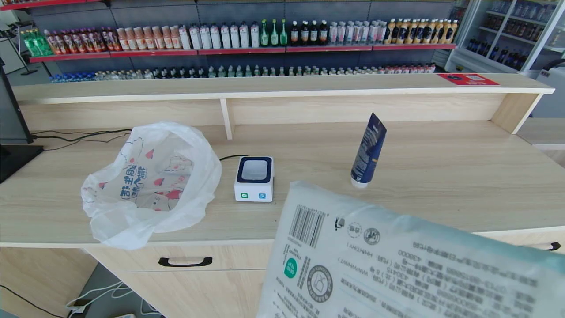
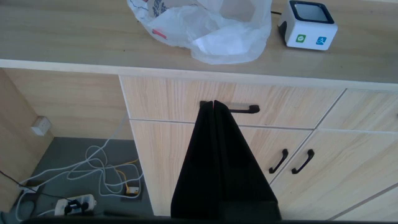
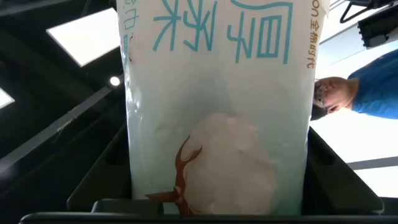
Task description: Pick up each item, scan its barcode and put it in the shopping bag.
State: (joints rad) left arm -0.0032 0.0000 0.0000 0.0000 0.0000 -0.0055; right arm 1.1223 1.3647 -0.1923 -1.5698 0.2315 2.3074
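Observation:
A large white and teal packet is held up close to the head camera at the lower right, its barcode facing me. My right gripper is shut on this packet, which stands between its dark fingers. The white scanner sits mid-counter, with the open plastic shopping bag to its left. A dark blue tube stands on its cap to the scanner's right. My left gripper hangs shut and empty below the counter edge, in front of the drawers, with the bag and scanner above it.
The wooden counter has a raised shelf along its back. A monitor stand sits at the far left with cables. Drawer handles are below the edge; cables and a power strip lie on the floor.

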